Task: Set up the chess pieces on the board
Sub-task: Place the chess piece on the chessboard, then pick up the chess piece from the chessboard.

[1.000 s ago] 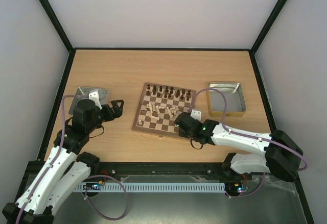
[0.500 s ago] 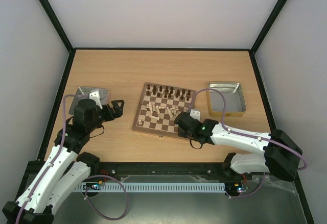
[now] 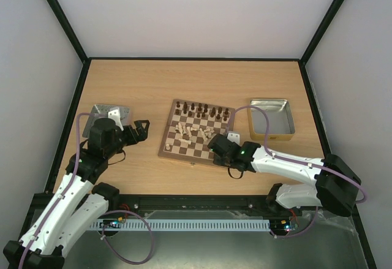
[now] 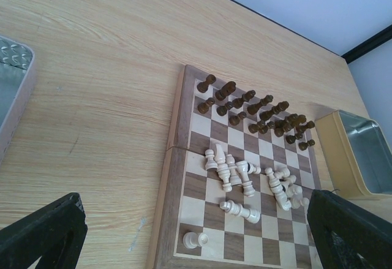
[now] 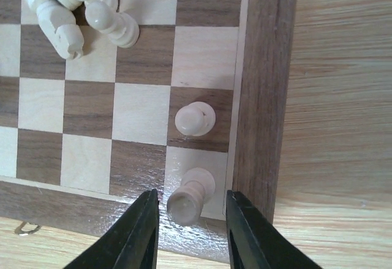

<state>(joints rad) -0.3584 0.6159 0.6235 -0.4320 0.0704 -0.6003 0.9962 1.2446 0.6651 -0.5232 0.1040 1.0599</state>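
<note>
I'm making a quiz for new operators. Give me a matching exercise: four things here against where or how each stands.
1 dark chess pieces
2 gold tin
3 left hand
4 right hand

A open, straddling a cream piece at the board's near right corner
B on the table, right of the board
C lined up on the far rows
D wide open, left of the board

Pairs: 1-C, 2-B, 3-D, 4-A
</note>
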